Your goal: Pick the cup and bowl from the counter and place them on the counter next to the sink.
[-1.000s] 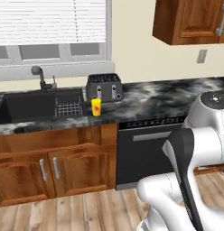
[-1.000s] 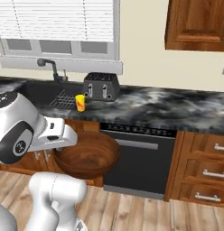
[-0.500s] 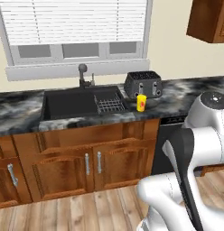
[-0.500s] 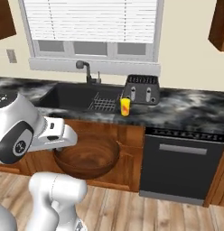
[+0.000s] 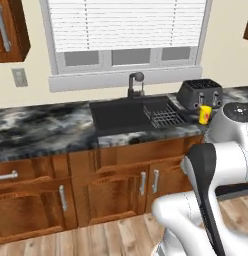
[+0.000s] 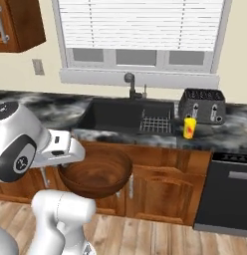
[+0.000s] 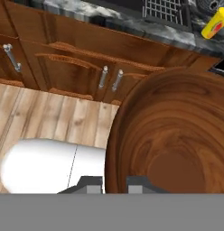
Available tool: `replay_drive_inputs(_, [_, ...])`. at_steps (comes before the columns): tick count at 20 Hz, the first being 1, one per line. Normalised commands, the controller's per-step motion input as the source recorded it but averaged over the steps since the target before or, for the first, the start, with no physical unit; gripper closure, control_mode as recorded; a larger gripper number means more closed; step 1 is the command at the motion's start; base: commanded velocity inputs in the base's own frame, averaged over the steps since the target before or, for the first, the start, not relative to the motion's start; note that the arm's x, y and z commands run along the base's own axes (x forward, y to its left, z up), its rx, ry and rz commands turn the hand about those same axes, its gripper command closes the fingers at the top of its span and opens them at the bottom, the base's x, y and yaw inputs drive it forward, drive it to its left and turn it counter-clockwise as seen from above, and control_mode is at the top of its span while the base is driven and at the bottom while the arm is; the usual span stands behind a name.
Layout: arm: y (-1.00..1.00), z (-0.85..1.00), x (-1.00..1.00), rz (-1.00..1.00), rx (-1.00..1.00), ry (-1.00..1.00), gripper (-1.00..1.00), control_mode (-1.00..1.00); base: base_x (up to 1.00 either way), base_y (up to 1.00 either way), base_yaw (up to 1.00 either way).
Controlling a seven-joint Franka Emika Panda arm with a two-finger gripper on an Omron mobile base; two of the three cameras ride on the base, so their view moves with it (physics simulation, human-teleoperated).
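Note:
The reddish-brown bowl (image 6: 95, 174) hangs in front of the brown cabinet doors, below counter height. My gripper (image 7: 114, 183) is shut on the rim of the bowl (image 7: 172, 135), one finger inside and one outside. The small yellow cup (image 5: 205, 114) stands upright on the dark marbled counter (image 5: 41, 130) just right of the black sink (image 5: 121, 114), in front of the toaster. From the right base view the cup (image 6: 189, 128) is just right of the sink (image 6: 113, 115) and far from the bowl. In the hand view the cup (image 7: 214, 25) shows at the top right.
A black toaster (image 6: 202, 105) stands behind the cup. A wire rack (image 5: 163, 116) lies in the sink's right half, with a dark faucet (image 5: 135, 82) behind it. A black dishwasher front (image 6: 230, 194) is at the lower right. Wooden floor lies below the cabinets.
The base has driven left along the counter, so the sink, toaster and cup have slid right in both base views. The bowl stays in my grip at the same height.

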Motion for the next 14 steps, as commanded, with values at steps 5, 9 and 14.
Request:
replay_drive_inputs(5, [0.00,0.00,0.00,0.00,0.00,0.00,1.00,1.00,0.96,1.00,-0.19])
replay_drive_inputs(9, [0.00,0.00,0.00,0.00,0.00,0.00,1.00,1.00,1.00,1.00,-0.23])
replay_drive_inputs(14, [0.00,0.00,0.00,0.00,0.00,0.00,1.00,1.00,1.00,1.00,-0.24])
